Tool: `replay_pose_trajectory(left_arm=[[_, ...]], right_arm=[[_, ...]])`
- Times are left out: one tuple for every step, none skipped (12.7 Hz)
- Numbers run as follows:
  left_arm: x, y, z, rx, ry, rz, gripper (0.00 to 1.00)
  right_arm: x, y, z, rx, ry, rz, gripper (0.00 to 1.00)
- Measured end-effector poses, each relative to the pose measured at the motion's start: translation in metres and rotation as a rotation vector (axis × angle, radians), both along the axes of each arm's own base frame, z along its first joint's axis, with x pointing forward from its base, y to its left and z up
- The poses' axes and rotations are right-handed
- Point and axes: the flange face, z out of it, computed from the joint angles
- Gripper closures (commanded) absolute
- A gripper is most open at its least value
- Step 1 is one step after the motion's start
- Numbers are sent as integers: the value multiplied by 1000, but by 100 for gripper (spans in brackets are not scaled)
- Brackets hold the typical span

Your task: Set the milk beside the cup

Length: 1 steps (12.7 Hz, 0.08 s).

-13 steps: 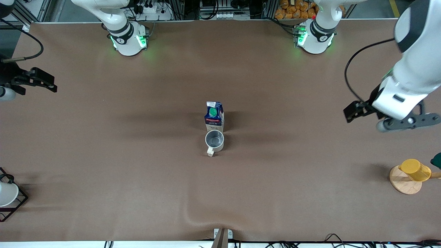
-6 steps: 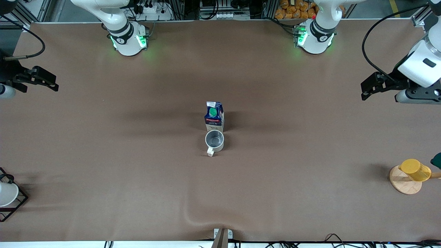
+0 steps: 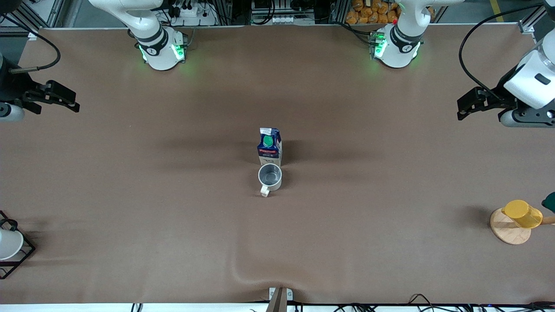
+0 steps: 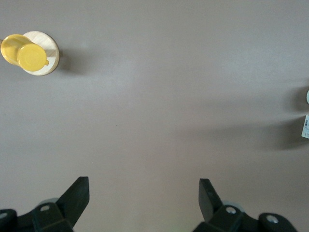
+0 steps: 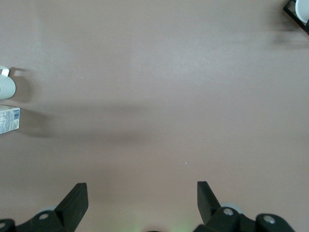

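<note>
You are looking down on a wide table (image 3: 130, 216) covered edge to edge by a brown cloth, lit evenly from above, with soft shadows across its middle. The cloth ripples in a raised crease (image 3: 243, 275) near the front camera's edge. Along that near edge a white strip shows with black cables (image 3: 416, 299) and a small metal bracket (image 3: 279, 294). Along the top of the view you see aluminium framing (image 3: 234, 11), a white power strip (image 3: 190, 11) and a stack of orange packets (image 3: 373, 11).
</note>
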Motion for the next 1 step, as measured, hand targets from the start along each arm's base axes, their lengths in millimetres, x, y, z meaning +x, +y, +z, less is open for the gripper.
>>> replay_pose_trajectory(left_arm=[[0, 0, -1, 0, 2, 0, 0]], right_arm=[[0, 0, 0, 0, 1, 1, 0]])
